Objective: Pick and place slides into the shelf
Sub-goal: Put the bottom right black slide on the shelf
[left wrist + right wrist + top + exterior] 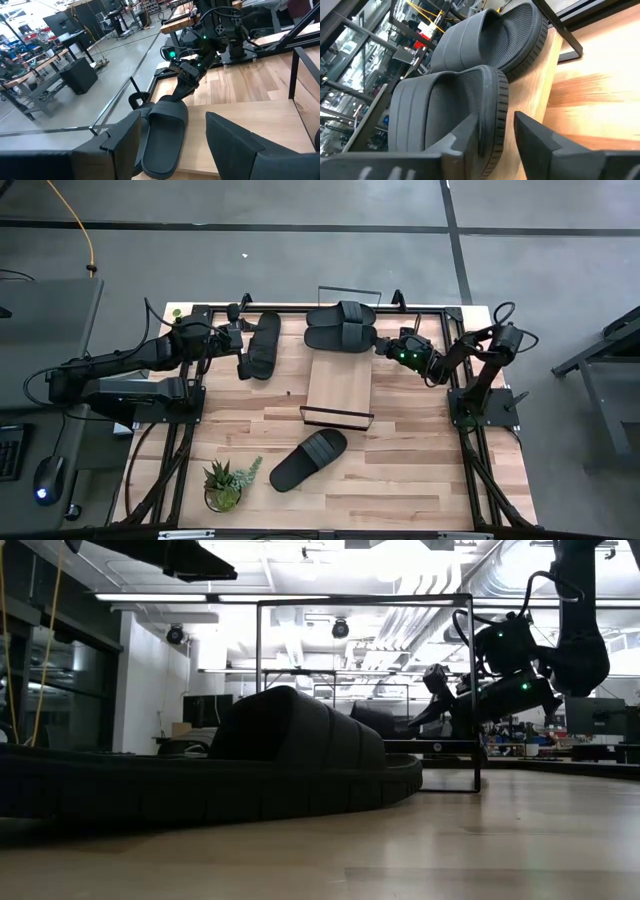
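Two black slides lie side by side on the far end of the shelf [338,385], a light-wood board in a black wire frame. They are the far slide [340,314] [490,35] and the near slide [338,337] [445,115]. My right gripper [380,346] [494,121] is open at the near slide's right end, one finger over the footbed and one outside the sole. A third slide [261,345] lies on the table left of the shelf. My left gripper [240,340] [172,117] is beside it, open and empty. The fourth slide [308,460] [250,760] lies by the near edge. My right gripper comes level from the table's right, with its fingers on either side of the near slide's sole rim [499,115] at the right end. Bare wood shows between the rim and the outer finger [540,145]. Whether the inner finger touches the footbed I cannot tell. The slide lies flat on the shelf.
A small potted succulent [225,482] stands near the table's near-left corner. The shelf's wire frame rises at its near end [336,418] and far end [348,288]. The shelf's middle and near part is bare board. Arm bases sit at the table's left and right edges.
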You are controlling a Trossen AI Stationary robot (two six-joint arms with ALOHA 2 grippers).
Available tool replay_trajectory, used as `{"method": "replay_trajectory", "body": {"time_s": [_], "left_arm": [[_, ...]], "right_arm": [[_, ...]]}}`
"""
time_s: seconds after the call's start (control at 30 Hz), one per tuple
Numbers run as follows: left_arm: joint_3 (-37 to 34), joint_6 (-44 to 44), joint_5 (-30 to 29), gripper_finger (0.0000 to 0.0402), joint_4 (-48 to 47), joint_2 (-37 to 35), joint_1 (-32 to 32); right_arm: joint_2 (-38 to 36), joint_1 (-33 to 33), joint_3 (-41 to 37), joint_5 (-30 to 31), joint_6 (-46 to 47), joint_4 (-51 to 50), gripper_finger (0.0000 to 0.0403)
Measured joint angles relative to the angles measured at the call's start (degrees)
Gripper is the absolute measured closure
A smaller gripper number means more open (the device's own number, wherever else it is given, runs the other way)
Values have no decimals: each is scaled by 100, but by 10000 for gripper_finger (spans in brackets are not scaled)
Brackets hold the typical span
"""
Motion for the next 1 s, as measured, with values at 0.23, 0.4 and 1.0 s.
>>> {"method": "replay_trajectory", "body": {"time_s": [0.23,0.4,1.0], "left_arm": [[0,0,-1,197,-4,0,0],[0,-11,-2,197,-16,0,-2],[0,-20,-2,197,-55,0,-1]], "right_arm": [[0,231,-4,431,-111,-156,238],[0,671,-4,1347,-375,-370,220],[-7,1087,-11,1580,-1433,833,219]]}}
